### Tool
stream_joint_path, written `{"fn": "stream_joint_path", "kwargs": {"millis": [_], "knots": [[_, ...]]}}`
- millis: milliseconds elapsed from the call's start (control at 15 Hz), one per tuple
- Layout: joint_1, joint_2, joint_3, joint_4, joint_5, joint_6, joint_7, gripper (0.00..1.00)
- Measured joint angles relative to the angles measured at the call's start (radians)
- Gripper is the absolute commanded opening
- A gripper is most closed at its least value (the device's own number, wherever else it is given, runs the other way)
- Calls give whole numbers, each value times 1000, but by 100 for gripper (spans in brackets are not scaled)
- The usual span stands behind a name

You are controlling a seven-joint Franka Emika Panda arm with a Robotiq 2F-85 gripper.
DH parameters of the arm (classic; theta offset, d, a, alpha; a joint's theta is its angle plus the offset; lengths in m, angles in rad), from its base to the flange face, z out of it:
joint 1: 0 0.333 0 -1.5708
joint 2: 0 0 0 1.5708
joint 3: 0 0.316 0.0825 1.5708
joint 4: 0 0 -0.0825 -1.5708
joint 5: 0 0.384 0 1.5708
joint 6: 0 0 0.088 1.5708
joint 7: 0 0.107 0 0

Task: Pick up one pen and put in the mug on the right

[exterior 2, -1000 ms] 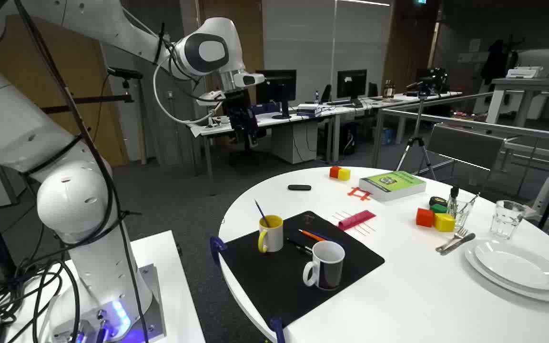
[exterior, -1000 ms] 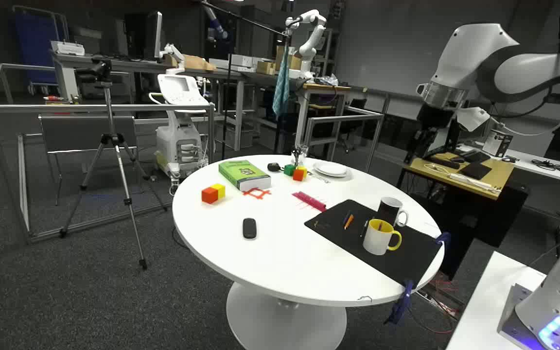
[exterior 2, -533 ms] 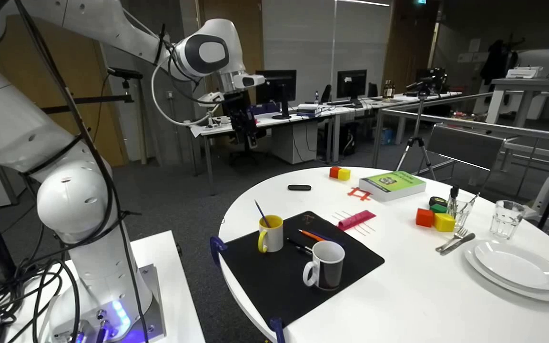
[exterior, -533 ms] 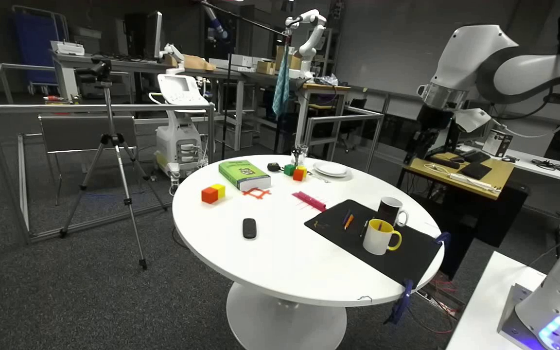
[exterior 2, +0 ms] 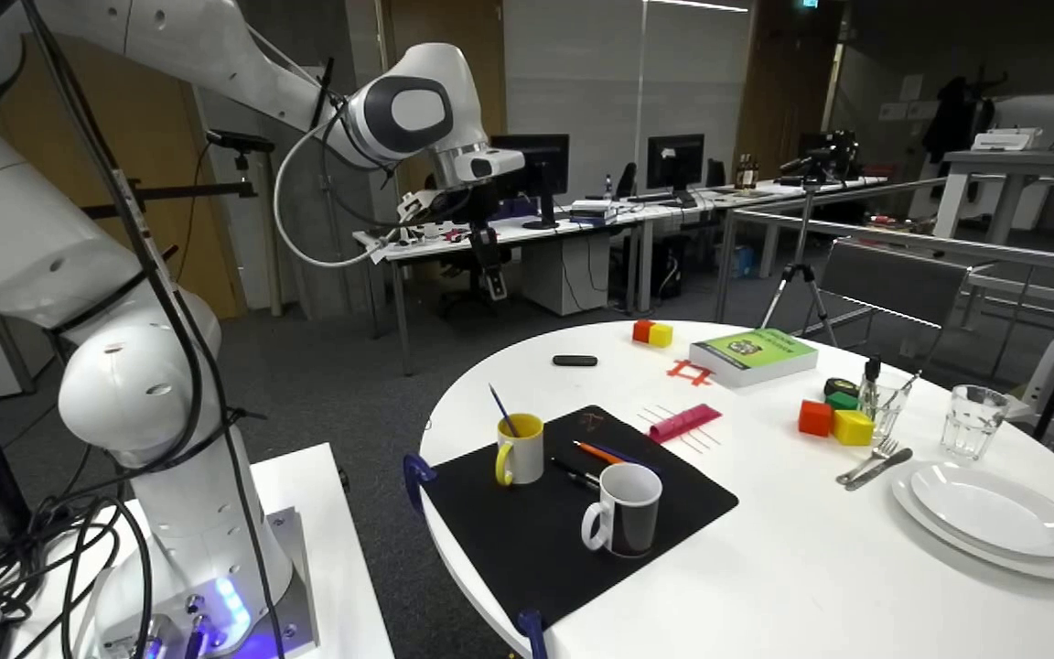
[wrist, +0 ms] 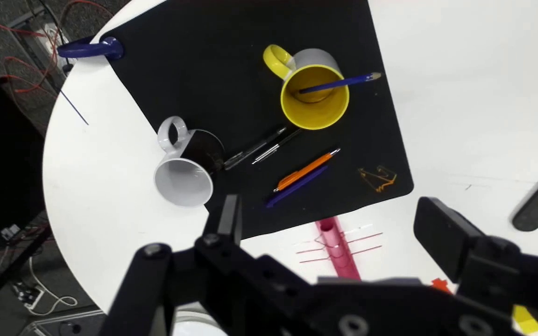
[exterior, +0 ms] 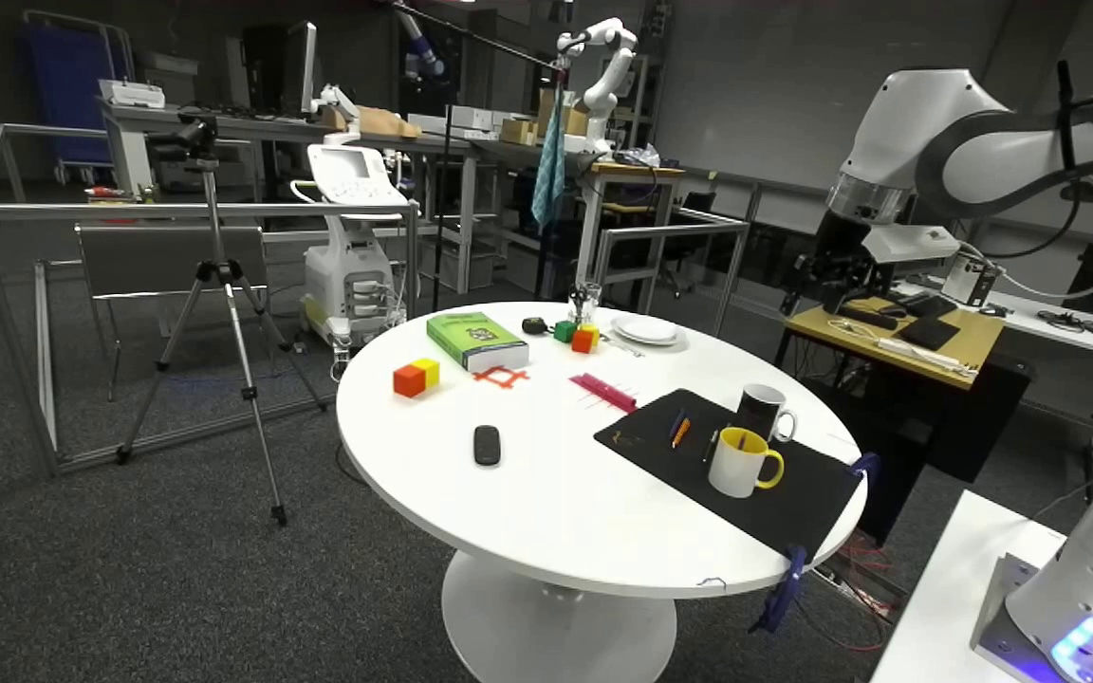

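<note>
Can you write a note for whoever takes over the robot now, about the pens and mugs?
Gripper: open, in the air, holding nothing.
Pens: orange pen, blue pen and two dark pens lie on the black mat.
Mugs: black-and-white mug and yellow-handled mug, both upright on it.
Done: no pen picked up yet. A blue pencil leans in the yellow-handled mug.
Left: put one pen in the right mug; check which, since sides swap between views.
</note>
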Motion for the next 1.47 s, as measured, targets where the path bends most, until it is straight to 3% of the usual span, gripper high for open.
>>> {"fn": "stream_joint_path", "kwargs": {"millis": [333, 600, 1067, 1467], "knots": [[-76, 30, 1, -7, -38, 3, 239, 100], [-97, 60, -13, -7, -40, 3, 403, 100], [-85, 64, -27, -7, -37, 2, 408, 100], [-88, 88, -51, -7, -36, 17, 551, 100]]}}
